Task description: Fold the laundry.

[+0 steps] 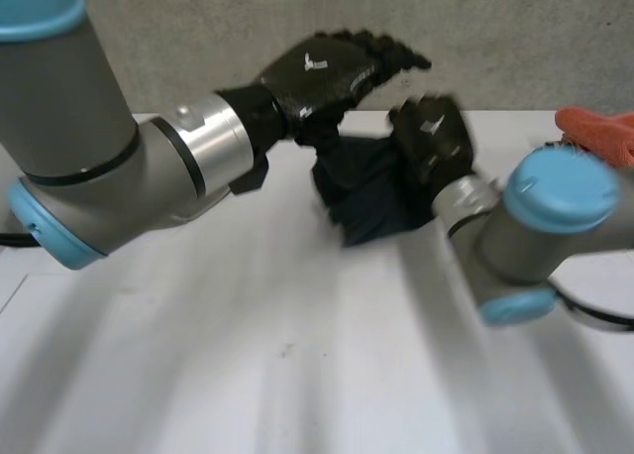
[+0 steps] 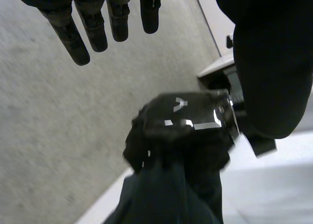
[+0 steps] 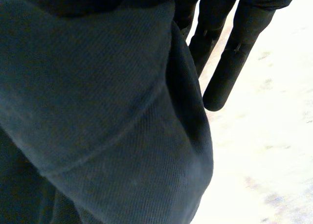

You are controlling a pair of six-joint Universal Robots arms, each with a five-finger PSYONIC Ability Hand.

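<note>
Left arm (image 1: 89, 167): reaches in high above the tabletop (image 1: 248, 355), forearm angled up toward the far wall. Left hand (image 1: 322, 72) is raised clear of the tabletop, just above and beside the garment. Its fingers (image 2: 73, 38) are straight and spread, holding nothing and not touching cloth in its own wrist view.

Dark garment (image 1: 362, 196): held up off the tabletop, between the two hands, with its upper part drawn up into the right hand. A stitched hem shows in the right wrist view.

Handling, judged: light woven fabric, soft and limp. It will sag and crumple from any single hold and slide easily on the smooth tabletop, and it is not fragile. Best taken along the hem or at a corner, one hand at each end, so it can be pulled flat before any fold. A hold in the middle of the cloth would only lift a clump.

Right hand (image 1: 433, 137): raised well above the tabletop, pointing sideways. The visible fingers (image 3: 230, 62) run straight alongside a fold of cloth lying across the palm. The cloth hangs from this hand, so I read it as pinched, not just draped. Right arm (image 1: 535, 226) comes in from the near right, elbow bent.

Orange cloth (image 1: 599, 132): far right, well apart from both hands.
</note>
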